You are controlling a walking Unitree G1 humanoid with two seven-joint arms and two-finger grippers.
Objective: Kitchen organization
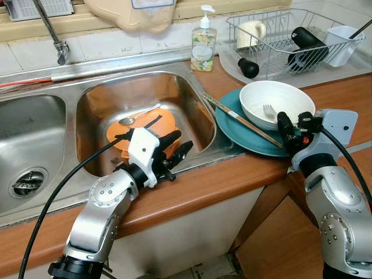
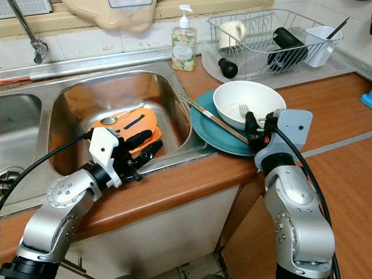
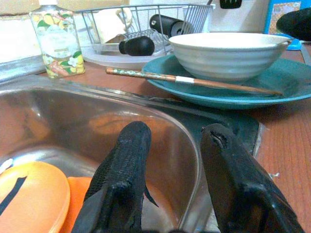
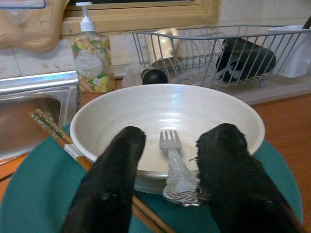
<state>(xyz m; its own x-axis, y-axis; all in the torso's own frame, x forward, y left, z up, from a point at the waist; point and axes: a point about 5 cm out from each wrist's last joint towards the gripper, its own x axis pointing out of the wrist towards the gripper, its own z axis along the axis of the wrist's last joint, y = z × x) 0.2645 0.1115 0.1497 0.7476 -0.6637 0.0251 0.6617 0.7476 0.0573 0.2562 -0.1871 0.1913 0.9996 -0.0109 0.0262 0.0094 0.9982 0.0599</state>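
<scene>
Right gripper [image 4: 167,187] open a middle amount, black fingers [image 4: 109,179] spread, holding nothing. Between the fingers, a silver fork [image 4: 174,167], its handle on the near rim of a white bowl [image 4: 165,114], prongs pointing into the bowl. Cannot tell if the fingers touch the fork. Just under the bowl, a teal plate [image 4: 34,194]. To one side of the fingers, chopsticks [image 4: 53,131] lying across the plate, just beside the bowl. Farther past the bowl, a soap bottle [image 4: 91,56] and a wire dish rack [image 4: 214,53] with a cup [image 1: 251,32] and a black bottle [image 1: 308,40] in it. Right arm bent up from below, wrist at the counter edge [image 1: 232,180], claw aimed at the bowl.

Left gripper [image 1: 172,150] also open a middle amount, empty, touching nothing. Fingers [image 3: 121,174] over the near edge of the right sink basin [image 1: 104,104]. Down beside them in the basin, an orange plate [image 1: 142,125] with a spoon [image 1: 139,113] on it. Beyond the fingertips, the sink rim, then the teal plate and bowl. Left arm bent, elbow low, wrist raised over the counter edge. Well apart from the claw, a tap [image 1: 53,35].
</scene>
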